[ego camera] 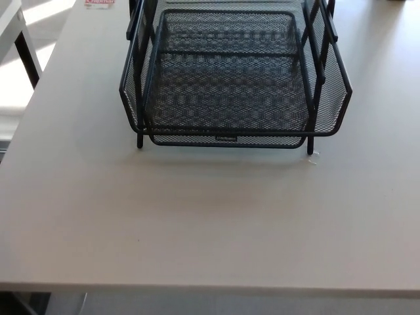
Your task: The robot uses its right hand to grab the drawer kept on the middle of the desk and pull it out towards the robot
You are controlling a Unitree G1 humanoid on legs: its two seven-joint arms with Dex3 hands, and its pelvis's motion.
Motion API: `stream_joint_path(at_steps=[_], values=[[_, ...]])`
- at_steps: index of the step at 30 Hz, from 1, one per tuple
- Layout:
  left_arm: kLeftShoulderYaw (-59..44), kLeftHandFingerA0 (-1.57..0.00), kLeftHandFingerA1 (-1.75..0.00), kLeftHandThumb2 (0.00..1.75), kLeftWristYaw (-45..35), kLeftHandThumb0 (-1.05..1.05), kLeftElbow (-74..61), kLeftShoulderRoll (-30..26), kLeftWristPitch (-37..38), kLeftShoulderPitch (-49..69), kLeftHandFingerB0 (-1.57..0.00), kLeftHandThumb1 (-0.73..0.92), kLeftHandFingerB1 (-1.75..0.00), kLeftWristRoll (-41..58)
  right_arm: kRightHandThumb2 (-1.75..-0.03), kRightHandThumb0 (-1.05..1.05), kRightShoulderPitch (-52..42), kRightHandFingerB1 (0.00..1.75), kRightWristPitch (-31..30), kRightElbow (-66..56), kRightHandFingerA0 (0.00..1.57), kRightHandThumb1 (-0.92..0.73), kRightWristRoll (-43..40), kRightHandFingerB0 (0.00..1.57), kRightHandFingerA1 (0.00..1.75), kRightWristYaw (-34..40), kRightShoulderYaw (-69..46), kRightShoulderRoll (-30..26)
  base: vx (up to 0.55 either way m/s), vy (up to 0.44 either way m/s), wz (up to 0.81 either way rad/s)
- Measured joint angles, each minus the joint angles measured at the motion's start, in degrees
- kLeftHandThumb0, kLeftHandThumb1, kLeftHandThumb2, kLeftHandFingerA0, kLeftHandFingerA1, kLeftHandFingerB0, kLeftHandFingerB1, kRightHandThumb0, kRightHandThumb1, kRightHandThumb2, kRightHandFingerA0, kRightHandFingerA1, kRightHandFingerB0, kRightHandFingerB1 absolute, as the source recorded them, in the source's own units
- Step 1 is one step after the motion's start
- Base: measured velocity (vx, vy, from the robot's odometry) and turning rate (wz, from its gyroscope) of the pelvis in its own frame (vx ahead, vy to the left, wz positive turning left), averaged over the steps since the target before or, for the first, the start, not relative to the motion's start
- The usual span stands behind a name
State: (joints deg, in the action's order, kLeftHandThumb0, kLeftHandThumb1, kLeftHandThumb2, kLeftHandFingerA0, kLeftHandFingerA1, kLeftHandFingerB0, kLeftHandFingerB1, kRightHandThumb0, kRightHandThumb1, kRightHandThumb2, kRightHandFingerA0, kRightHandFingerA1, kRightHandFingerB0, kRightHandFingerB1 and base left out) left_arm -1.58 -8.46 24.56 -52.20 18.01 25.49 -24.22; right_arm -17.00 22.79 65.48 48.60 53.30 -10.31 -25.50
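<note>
A black wire-mesh drawer (230, 92) sits in a black metal rack (131, 92) at the far middle of the grey desk (210, 216). The drawer's front rim (226, 133) faces me, with a small label at its lower edge. A higher mesh tray shows at the back of the rack. The drawer holds nothing that I can see. Neither of my hands shows in the head view.
The rack's thin front legs (140, 140) stand on the desk, with a small clear tab (314, 156) by the right one. A red-and-white label (100, 2) lies at the far left. The desk's front edge (210, 287) runs along the bottom, and floor shows at the left.
</note>
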Motion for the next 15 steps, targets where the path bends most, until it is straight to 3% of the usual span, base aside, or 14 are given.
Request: stream_joint_path(at_steps=[15], values=[[0.05,-0.60,-0.93,0.59,-1.36,-0.31,-0.36,-0.02,-0.48,-0.36,-0.64,0.66,-0.71,0.00,-0.60,-0.73,2.59,0.39,-3.44,1.24,0.15,-0.67,-4.78,0.15,0.46,-11.77,8.03,-2.62,0.00,0.000,0.00]])
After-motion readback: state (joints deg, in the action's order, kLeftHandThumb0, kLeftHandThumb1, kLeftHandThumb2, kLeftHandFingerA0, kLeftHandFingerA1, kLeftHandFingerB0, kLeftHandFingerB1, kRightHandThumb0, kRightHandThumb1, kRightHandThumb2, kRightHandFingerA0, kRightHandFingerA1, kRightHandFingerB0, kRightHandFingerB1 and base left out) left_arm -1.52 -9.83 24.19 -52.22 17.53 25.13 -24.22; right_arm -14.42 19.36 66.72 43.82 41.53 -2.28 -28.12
